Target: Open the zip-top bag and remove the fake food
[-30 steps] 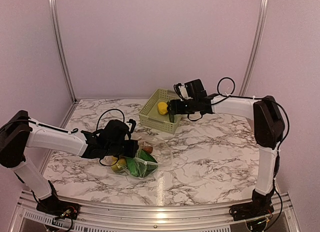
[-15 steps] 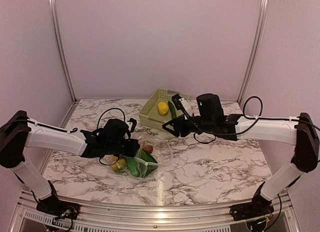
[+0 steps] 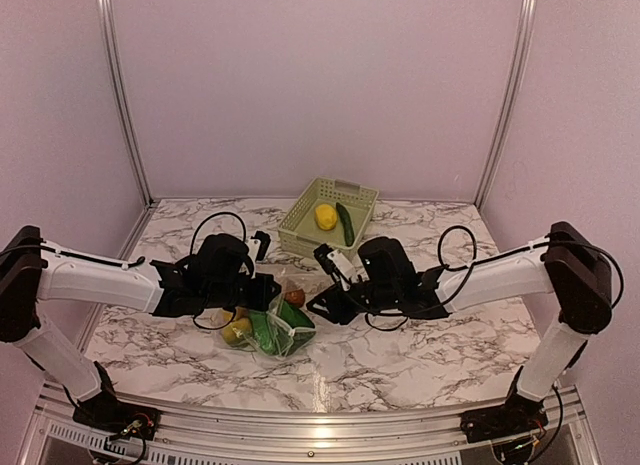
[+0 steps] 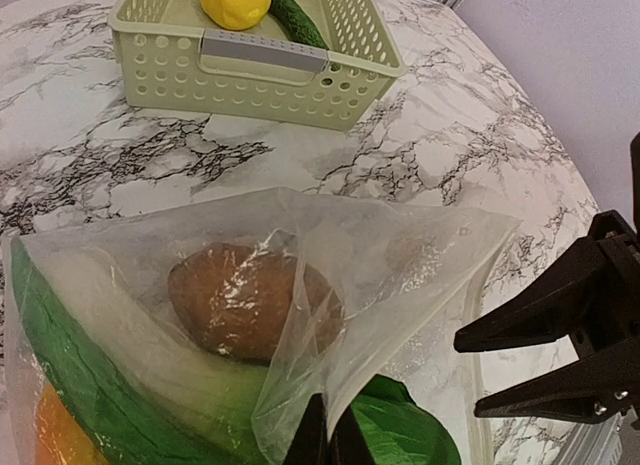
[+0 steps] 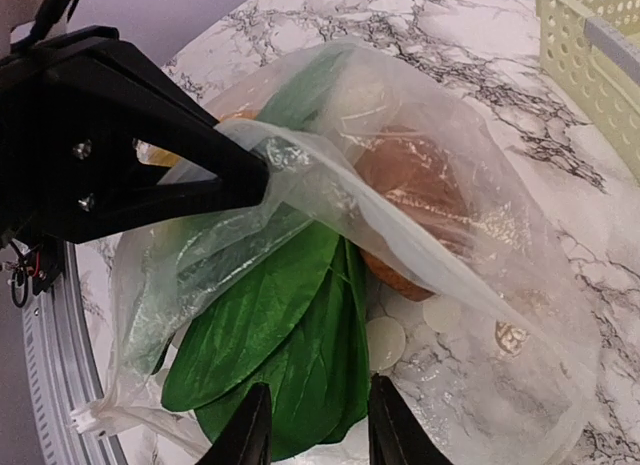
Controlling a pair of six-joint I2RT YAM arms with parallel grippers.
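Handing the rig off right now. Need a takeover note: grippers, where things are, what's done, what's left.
Grippers: the left gripper is shut on the zip-top bag, pinching its film and holding the mouth up. The right gripper is open and empty, at the bag mouth over the leafy vegetable.
Done: bag looks open; lemon and green pod lie in the basket.
Left: brown piece, leafy vegetable and orange-yellow piece are inside the bag; take them out.

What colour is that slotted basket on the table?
Pale green; the basket shows best in the left wrist view.
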